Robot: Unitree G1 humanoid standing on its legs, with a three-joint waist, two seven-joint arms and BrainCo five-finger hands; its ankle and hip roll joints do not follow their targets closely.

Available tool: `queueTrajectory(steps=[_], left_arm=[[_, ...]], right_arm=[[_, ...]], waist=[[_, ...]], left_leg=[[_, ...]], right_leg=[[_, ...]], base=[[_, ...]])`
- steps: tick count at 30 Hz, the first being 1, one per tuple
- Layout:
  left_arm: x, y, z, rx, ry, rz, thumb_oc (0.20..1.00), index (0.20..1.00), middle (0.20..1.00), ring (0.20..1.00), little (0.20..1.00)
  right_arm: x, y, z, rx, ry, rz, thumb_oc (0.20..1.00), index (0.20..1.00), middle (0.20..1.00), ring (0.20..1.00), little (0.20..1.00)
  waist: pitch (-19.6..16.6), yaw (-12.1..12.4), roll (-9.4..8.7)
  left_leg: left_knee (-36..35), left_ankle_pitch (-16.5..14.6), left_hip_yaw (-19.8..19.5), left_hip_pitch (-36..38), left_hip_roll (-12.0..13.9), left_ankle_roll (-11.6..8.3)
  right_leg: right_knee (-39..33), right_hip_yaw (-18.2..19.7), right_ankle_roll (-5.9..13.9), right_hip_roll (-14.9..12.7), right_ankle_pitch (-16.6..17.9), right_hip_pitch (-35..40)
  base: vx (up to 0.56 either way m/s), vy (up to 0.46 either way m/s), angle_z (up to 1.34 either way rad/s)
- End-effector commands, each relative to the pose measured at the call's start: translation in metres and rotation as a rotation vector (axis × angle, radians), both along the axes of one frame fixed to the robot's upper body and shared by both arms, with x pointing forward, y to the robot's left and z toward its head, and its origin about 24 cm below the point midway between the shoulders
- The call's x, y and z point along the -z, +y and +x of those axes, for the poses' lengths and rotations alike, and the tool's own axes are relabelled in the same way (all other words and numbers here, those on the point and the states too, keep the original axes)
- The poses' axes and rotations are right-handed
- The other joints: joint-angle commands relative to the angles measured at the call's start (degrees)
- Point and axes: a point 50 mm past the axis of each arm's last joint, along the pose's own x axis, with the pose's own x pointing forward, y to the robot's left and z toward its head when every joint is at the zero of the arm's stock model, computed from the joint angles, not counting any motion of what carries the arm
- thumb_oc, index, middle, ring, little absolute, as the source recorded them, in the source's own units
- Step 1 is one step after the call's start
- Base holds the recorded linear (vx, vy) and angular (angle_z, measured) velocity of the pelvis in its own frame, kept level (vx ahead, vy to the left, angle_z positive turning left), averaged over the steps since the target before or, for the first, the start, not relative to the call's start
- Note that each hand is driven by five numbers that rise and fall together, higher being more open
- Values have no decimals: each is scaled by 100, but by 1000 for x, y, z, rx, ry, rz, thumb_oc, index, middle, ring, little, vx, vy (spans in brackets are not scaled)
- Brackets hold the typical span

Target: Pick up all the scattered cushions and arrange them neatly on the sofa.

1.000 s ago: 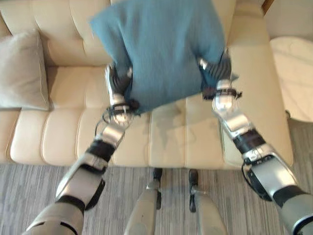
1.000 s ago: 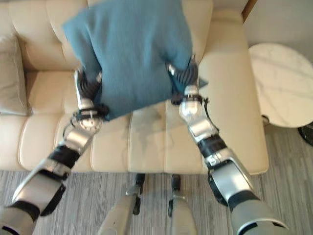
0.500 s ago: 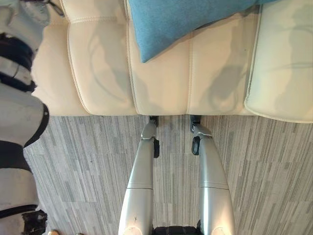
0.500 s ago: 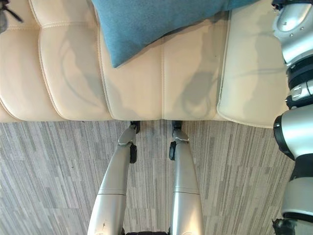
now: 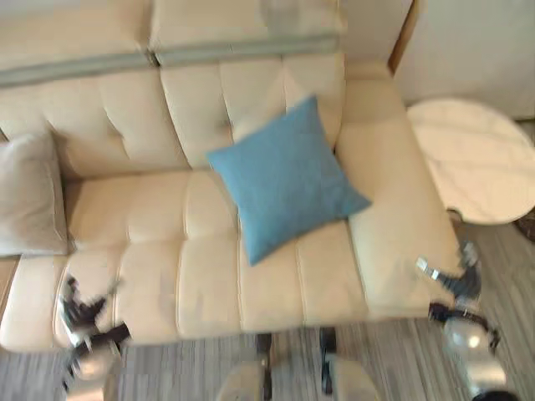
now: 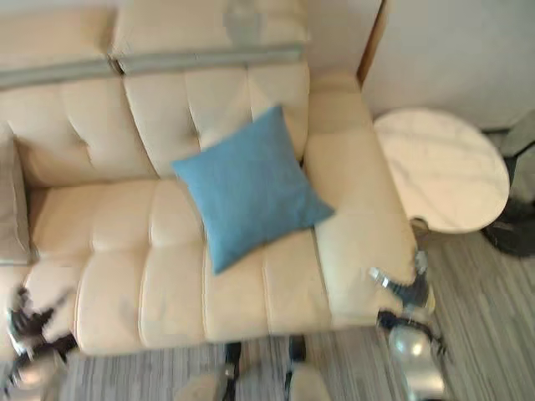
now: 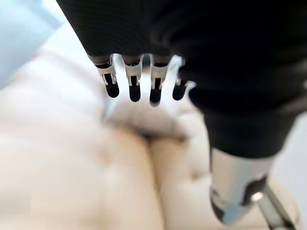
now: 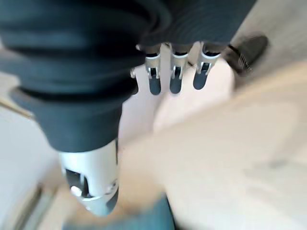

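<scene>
Blue cushion (image 5: 284, 180) leans on the sofa (image 5: 150, 276); both hands (image 5: 84, 313) (image 5: 456, 280) empty, fingers relaxed; no legible writing.

Round marble side table (image 6: 440, 167), striped floor (image 6: 485, 317)

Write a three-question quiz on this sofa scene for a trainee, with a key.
1. True or false: the blue cushion leans against the sofa backrest.
2. Which robot hand grips a cushion: A left robot hand, B right robot hand, C neither?
3. Fill in: beside the sofa's arm stands a round white ____.

Key: 1 true; 2 C, both have straight fingers and hold nothing; 3 side table.
</scene>
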Motion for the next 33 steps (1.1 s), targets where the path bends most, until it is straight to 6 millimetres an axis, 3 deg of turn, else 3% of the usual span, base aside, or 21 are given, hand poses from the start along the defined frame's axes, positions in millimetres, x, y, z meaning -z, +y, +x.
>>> queueTrajectory(steps=[1,3,4,10,19,21,24,26,31,33], left_arm=[[-58,-14,96,201,-302,-1,1000,1000,1000,1000,1000],[-30,-20,74,206,-209,-75,1000,1000,1000,1000,1000],[-3,-31,50,226,-106,-144,1000,1000,1000,1000,1000],[26,-50,18,278,45,-224,1000,1000,1000,1000,1000],[25,-69,8,420,75,-224,1000,1000,1000,1000,1000],[19,-70,9,491,80,-172,1000,1000,1000,1000,1000],[13,-67,15,511,69,-123,1000,1000,1000,1000,1000],[10,-65,19,516,59,-108,1000,1000,1000,1000,1000],[9,-62,19,505,57,-114,1000,1000,1000,1000,1000],[13,-61,14,492,68,-141,1000,1000,1000,1000,1000]], right_arm=[[-60,3,68,-171,-200,-66,1000,1000,1000,1000,1000],[-35,5,50,-170,-112,-12,1000,1000,1000,1000,1000],[-13,9,33,-164,-41,57,1000,1000,1000,1000,1000],[22,21,3,-149,95,179,1000,1000,1000,1000,1000],[45,38,-19,-156,184,291,1000,1000,1000,1000,1000],[49,44,-27,-157,194,332,1000,1000,1000,1000,1000],[44,51,-17,-181,165,332,1000,1000,1000,1000,1000],[43,53,-14,-187,157,331,1000,1000,1000,1000,1000],[48,54,-21,-193,183,348,1000,1000,1000,1000,1000],[53,55,-28,-194,205,374,1000,1000,1000,1000,1000]], waist=[[370,-113,-53],[165,-120,-72],[-84,-87,-99],[-432,-58,-191],[-492,-37,-283],[-295,-69,-311],[20,-47,-358],[109,-18,-353],[69,-21,-230],[-33,-3,-262]], left_leg=[[14,-334,32,-4,-141,40],[-194,-319,65,336,-138,42],[-277,-379,113,660,-148,92],[-277,-546,164,1079,-199,191],[-277,-607,207,1215,-272,303],[-277,-568,268,1148,-277,362],[-277,-474,466,935,-241,373],[-277,-413,512,836,-205,367],[-277,-303,597,688,-68,370],[-277,-272,601,632,-83,337]], right_leg=[[-587,-192,234,-51,-35,326],[-831,-232,274,-45,51,650],[-998,-208,306,-43,103,964],[-1077,-206,335,-63,91,1393],[-991,-135,407,-116,140,1430],[-632,-66,475,-137,208,1153],[-562,-22,596,-145,505,726],[-447,-79,601,-131,513,582],[1271,-390,316,-89,-508,720],[1300,-302,319,-10,-563,963]], base=[[72,91,5],[48,106,-6],[15,94,-19],[-23,89,-13],[-57,78,-5],[-191,126,-7],[-243,58,-17],[-175,0,-62],[-128,-51,-27],[-106,-190,-13]])
